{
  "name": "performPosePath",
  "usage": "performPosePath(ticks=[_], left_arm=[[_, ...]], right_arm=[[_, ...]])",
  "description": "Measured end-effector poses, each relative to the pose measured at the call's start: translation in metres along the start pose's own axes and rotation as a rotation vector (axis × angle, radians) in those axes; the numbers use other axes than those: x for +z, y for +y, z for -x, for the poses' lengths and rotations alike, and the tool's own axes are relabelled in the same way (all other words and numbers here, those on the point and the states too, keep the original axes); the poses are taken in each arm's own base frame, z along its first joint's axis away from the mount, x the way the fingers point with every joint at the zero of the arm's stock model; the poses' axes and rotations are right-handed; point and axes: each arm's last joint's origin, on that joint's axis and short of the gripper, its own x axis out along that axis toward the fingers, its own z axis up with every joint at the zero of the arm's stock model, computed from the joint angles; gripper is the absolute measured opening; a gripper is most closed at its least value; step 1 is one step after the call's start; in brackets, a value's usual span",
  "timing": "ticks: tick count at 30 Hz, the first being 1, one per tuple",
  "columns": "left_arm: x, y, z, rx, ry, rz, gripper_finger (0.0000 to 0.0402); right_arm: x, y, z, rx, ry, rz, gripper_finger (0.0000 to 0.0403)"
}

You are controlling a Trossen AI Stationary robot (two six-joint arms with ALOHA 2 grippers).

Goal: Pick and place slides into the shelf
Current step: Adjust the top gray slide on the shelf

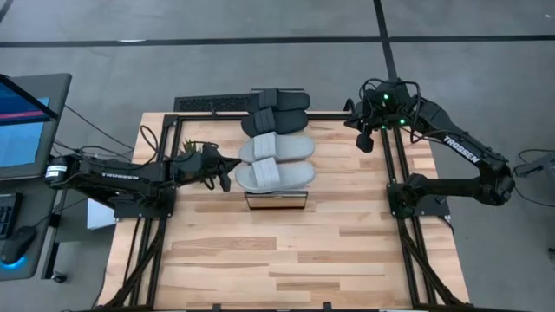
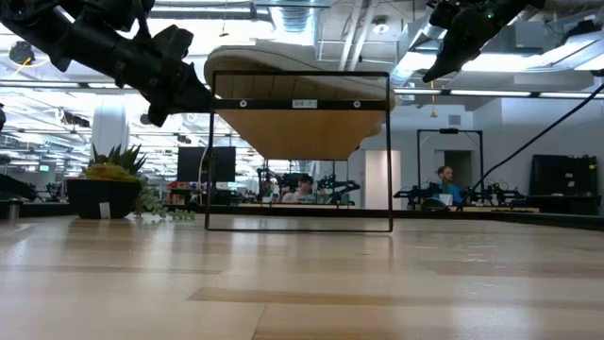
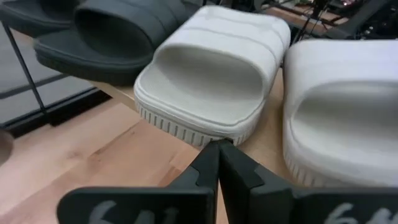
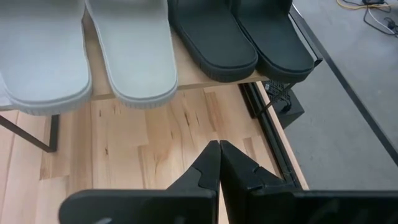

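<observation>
Four slides lie side by side on the shelf, a light-wood board on a thin black frame. The two black slides are at the far end and the two pale slides at the near end. Their toe ends point to the table's left. My left gripper is shut, level, at the toe end of the farther pale slide. My right gripper is shut. It hangs raised over the table's far right, behind the slides' heel ends. My left gripper's shut fingertips stand right at the sole edge of the farther pale slide's toe end, coming level from the table's left. I cannot tell whether they touch it. The slide lies flat on the shelf.
Black frame rails run along both sides of the table. A dark flat object lies at the far edge. A screen stands off the left side. Bare wood stretches toward the near edge. A potted plant and people show beyond.
</observation>
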Motion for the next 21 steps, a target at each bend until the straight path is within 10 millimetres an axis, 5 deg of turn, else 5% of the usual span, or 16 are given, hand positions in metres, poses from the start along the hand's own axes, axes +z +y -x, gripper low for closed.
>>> performPosePath(ticks=[21], left_arm=[[-0.0016,-0.0023,0.0000,-0.100,0.045,0.002,0.0000]], right_arm=[[0.0030,0.0059,-0.0018,0.026,-0.006,0.019,0.0000]])
